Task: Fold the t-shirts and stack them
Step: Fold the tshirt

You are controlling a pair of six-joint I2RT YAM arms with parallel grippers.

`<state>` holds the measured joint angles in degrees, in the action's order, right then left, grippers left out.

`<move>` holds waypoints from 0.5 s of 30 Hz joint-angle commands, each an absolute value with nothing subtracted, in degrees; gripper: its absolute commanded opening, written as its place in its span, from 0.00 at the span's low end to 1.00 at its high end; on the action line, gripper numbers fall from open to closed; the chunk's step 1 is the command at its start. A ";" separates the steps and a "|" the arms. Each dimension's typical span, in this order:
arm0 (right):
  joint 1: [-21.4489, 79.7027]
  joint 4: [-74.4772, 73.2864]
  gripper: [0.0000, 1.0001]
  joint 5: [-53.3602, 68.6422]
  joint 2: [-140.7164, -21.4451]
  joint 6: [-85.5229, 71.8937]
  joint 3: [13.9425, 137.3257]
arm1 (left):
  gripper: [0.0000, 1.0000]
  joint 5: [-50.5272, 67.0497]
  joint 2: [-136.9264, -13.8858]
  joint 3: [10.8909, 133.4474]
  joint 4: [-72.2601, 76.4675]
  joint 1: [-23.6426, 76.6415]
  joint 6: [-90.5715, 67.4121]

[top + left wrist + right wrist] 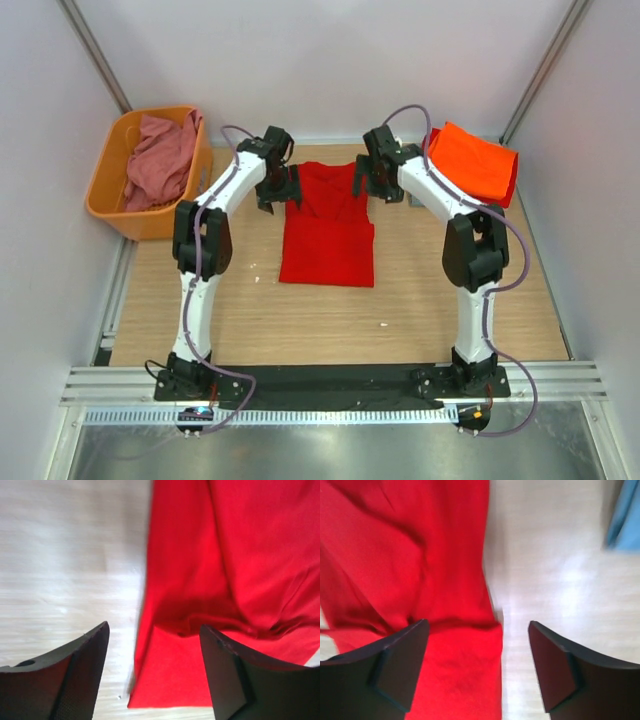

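Red t-shirt (327, 240) lies partly folded, flat mid-worktop (250, 320). Left gripper (152, 630) is over its 9 o'clock edge, right gripper (477, 625) over its 3 o'clock edge. Both are spread apart, gripping nothing. Orange t-shirt (478, 162) at 2 o'clock. Dusty-rose t-shirt (160, 155) in basket (105, 192) at 10 o'clock.

We see a robotics lab cell: white panel walls (320, 60) and aluminium rails (330, 378) boxing in a wooden table (300, 325).

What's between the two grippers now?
The large bright red t-shirt lies between the left gripper and right gripper, clear in the top external view.
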<state>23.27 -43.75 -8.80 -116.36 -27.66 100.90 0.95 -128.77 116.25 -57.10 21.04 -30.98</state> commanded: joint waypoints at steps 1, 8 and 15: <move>20.05 -50.95 0.89 -7.91 -117.86 -23.30 116.34 | 0.75 1.94 -130.95 130.57 -67.99 17.85 -30.32; 18.37 -46.69 0.90 -4.41 -103.39 -23.11 103.49 | 0.76 -0.53 -115.78 113.56 -61.72 16.61 -31.37; 18.46 -23.76 0.90 16.42 -82.11 -33.56 57.82 | 0.73 13.17 -93.10 74.04 -37.03 17.49 -37.43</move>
